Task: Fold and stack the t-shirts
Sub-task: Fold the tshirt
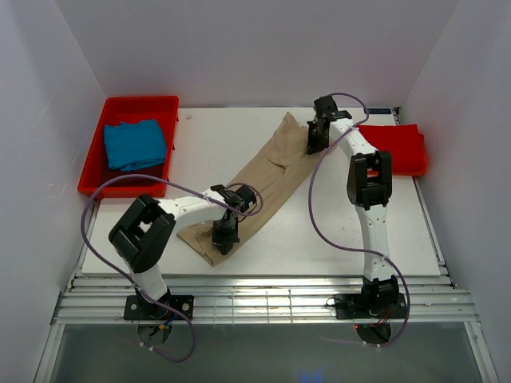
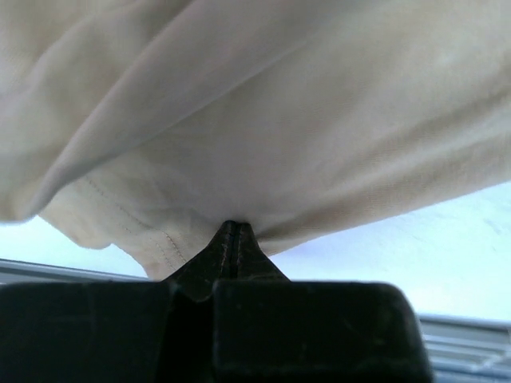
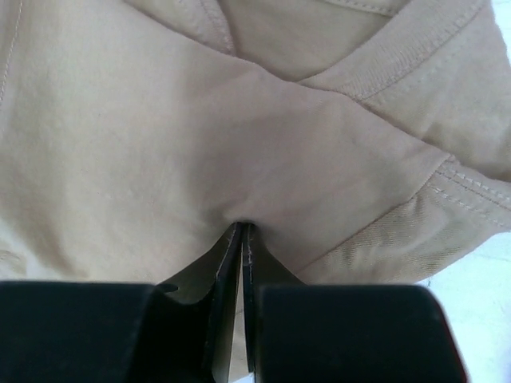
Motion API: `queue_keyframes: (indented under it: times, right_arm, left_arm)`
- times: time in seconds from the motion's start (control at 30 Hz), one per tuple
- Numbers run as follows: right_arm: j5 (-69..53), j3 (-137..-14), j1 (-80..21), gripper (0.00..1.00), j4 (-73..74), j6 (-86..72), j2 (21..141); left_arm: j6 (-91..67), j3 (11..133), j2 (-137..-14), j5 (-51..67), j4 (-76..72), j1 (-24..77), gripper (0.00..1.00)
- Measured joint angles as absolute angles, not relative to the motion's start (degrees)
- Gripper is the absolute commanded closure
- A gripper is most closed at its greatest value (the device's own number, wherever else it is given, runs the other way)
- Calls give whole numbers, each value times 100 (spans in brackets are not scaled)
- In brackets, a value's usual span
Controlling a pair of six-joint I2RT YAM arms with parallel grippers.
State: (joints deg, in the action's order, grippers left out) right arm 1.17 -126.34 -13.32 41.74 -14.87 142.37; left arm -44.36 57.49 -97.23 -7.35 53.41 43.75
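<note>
The left gripper point(image 2: 230, 227) is clamped tight on the tan shirt point(image 1: 263, 187), jaws together, with a small peak of cloth caught between them at the end nearest the arm bases. In the left wrist view the cloth there drapes in soft folds and its edge stands clear of the table point(image 1: 319, 231). The right gripper point(image 3: 242, 227) is closed on the same shirt at the far end, just below the ribbed collar point(image 3: 399, 56), with only a thin slit between its fingers and the fabric puckered into it.

With one arm on each end, the grip seems meant to draw the shirt along its length so that it can be laid smooth or folded over. The shirt lies as a long narrow band running diagonally across the white table from near left to far right, and it looks already doubled lengthwise.

The cloth is soft, matte and thin, with rows of stitching along its seams, and it creases easily.

The red shirt point(image 1: 395, 148) lies flat in a roughly square shape at the far right of the table, just behind the right arm. The blue shirt point(image 1: 134, 144) sits as a loose bundle in a rigid red plastic tray point(image 1: 112, 185) at the far left. Both are well apart from the tan shirt and not held
</note>
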Motion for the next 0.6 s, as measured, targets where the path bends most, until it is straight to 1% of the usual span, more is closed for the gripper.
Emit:
queue_keyframes:
  times: [0.27,0.53,0.6]
  right_arm:
    - [-637,-12704,-1072,86,3603,-1800,14394]
    - [-1041,-12704,-770,84,3247,-1957,14462]
    - [-1083,-12704,-709,80,3218,-1955,14462]
  left_arm:
    - [-4342,6973,-10768,211,5767,5164,100]
    - [-4309,7601,-11157,716,5671,5529,100]
    - [-4285,7699,-11185,827,5669,5557,100]
